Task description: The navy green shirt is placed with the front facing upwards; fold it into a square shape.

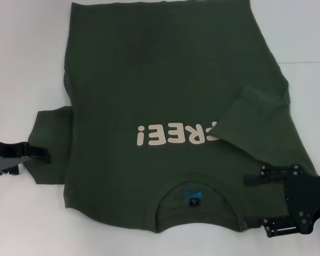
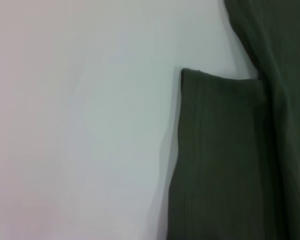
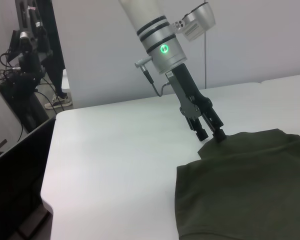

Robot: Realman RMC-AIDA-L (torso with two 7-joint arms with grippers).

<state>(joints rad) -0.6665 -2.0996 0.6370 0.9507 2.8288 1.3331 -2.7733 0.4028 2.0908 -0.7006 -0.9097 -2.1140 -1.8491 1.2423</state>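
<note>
The navy green shirt (image 1: 149, 80) lies flat on the white table (image 1: 21, 64), collar (image 1: 194, 184) nearest me, with the cream "FREE!" lettering (image 1: 173, 134) upside down. One sleeve (image 1: 256, 114) is folded in over the chest and covers the first letter. The other sleeve (image 1: 50, 128) lies spread out flat (image 2: 220, 160). My left gripper (image 1: 42, 154) is at that sleeve's outer edge. Seen from the right wrist, the left gripper (image 3: 211, 134) has its tips apart and down at the sleeve's edge. My right gripper (image 1: 258, 205) hovers open over the shoulder beside the collar.
The table (image 3: 115, 150) ends at a near edge (image 3: 47, 190) in the right wrist view. Dark stands and cabling (image 3: 25, 75) rise beyond it. A seam line (image 1: 309, 61) crosses the table at the far right.
</note>
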